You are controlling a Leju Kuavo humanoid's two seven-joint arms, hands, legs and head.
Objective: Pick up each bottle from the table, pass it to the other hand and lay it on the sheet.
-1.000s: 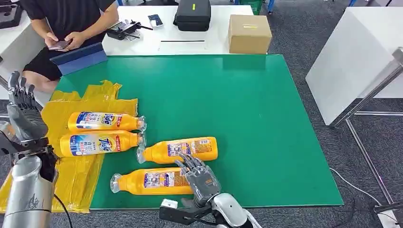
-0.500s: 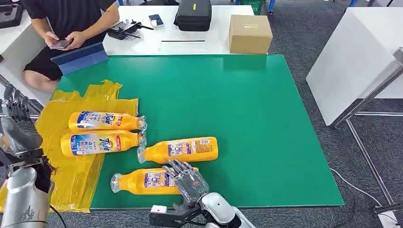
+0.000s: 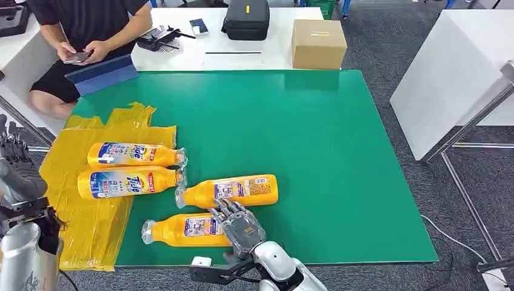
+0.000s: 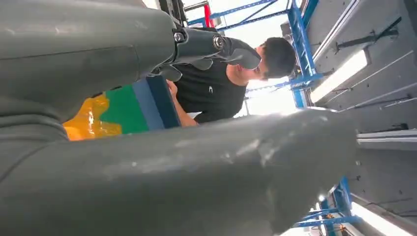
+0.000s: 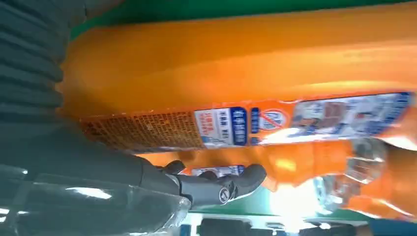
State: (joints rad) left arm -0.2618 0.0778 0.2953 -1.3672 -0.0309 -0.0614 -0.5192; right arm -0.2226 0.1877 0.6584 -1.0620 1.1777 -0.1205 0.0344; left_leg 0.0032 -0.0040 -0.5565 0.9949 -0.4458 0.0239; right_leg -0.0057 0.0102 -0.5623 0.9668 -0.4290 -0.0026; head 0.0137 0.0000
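Right hand (image 3: 241, 225) over nearest bottle (image 3: 182, 230); sheet (image 3: 91, 224): two bottles; mat: two

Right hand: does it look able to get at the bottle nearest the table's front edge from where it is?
Probably yes. The right hand already lies over the base end of the nearest bottle, fingers draped across it. The next bottle lies close behind, so fingertips may brush it. A closed grip isn't clear yet.

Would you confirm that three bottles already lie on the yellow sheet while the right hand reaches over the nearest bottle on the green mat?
Not quite: two bottles lie on the yellow sheet, not three, as the head view shows. Two more are on the green mat, and the right hand does reach over the nearest bottle.
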